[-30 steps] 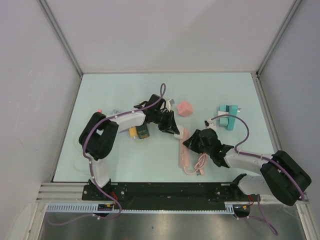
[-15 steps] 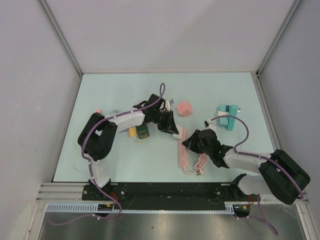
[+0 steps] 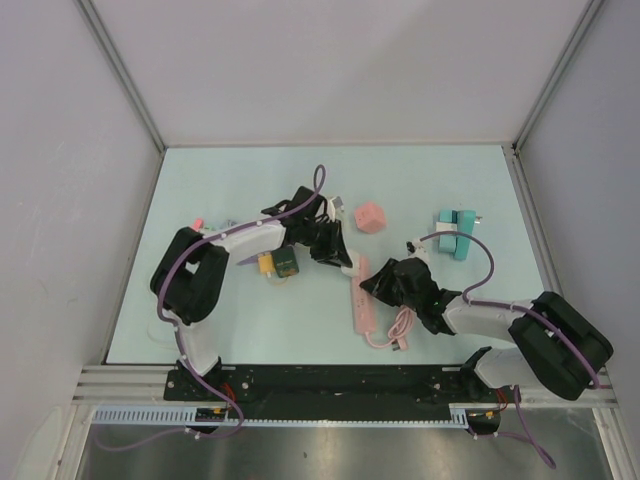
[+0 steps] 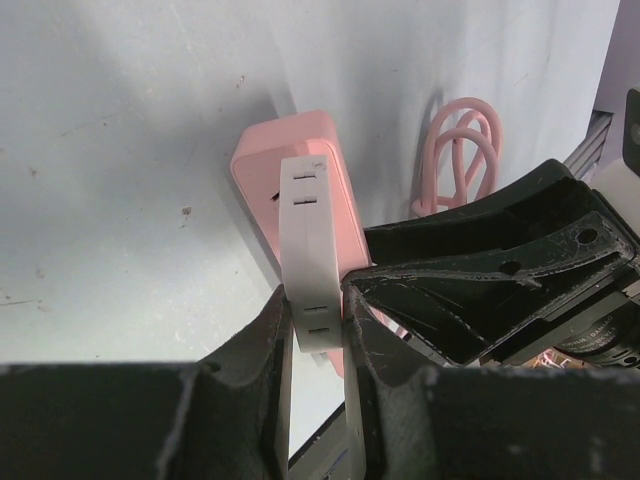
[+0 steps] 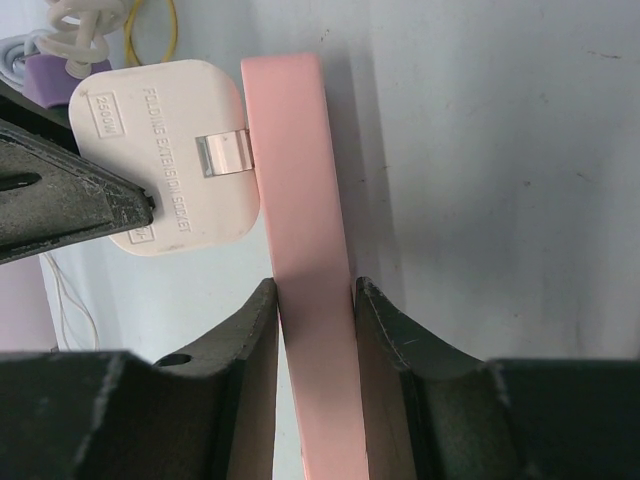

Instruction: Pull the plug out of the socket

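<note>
White plug (image 4: 308,240) is clamped in L gripper (image 4: 318,335); pink socket strip (image 5: 298,170) is pinched by R gripper (image 5: 313,305). Plug is pressed against strip, touching.

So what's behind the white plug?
The pink power strip, pressed right against it. The white plug covers the socket it sits in, so that part is hidden.

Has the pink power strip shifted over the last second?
Yes, slightly: the pink power strip's far end has swung left, away from the pink cube.
</note>
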